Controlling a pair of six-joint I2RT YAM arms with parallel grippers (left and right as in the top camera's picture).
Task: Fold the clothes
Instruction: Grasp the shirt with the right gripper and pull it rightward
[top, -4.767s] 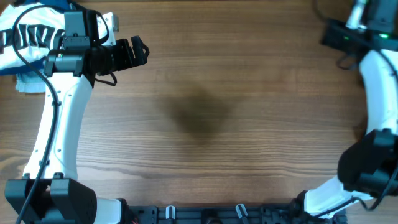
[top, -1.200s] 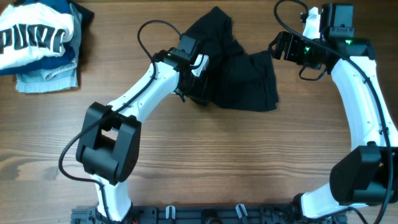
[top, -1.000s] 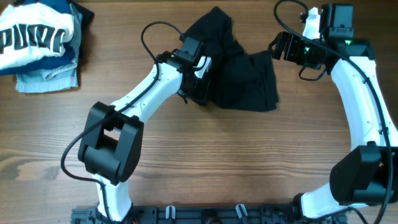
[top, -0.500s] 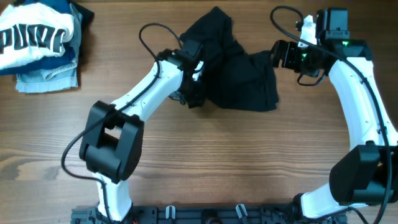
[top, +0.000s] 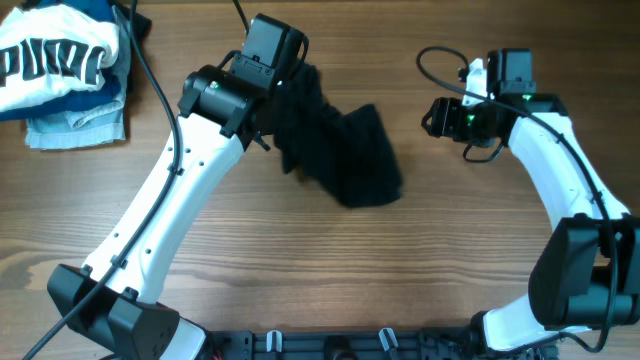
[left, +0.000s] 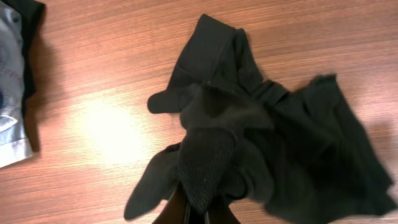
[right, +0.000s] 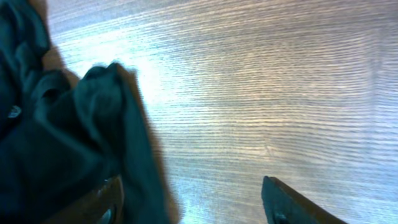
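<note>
Wood lies bare across the near half of the table (top: 330, 270), with only the two arm bases at its front edge. Past that, about mid-table and leaning toward the far side, sits the black garment (top: 345, 160). It is a crumpled heap with a fairly flat panel and a straight edge showing at its right end (no hem or corner can be told apart in the bunching).

The left gripper (left: 198, 208) has its fingers pressed together on a wad of the cloth at the heap's left end. From its wrist camera the fabric bulges out of the pinch and trails away onto the wood, so that end looks lifted while the rest drags on the table.

The right gripper (right: 191, 185) hangs just to the right of the heap with its fingers spread and wood grain and the garment's edge between them. It holds nothing, and the garment's edge lies beside one finger. Whether they touch cannot be told.

Farthest off, in the far left corner, a white garment (top: 55, 55) with dark letters lies on a light blue garment (top: 75, 130), well apart from the work.

By my reading the task is at its very start. No fold is made, and the cloth has yet to be spread flat, which likely needs both arms to take opposite edges before any folding
</note>
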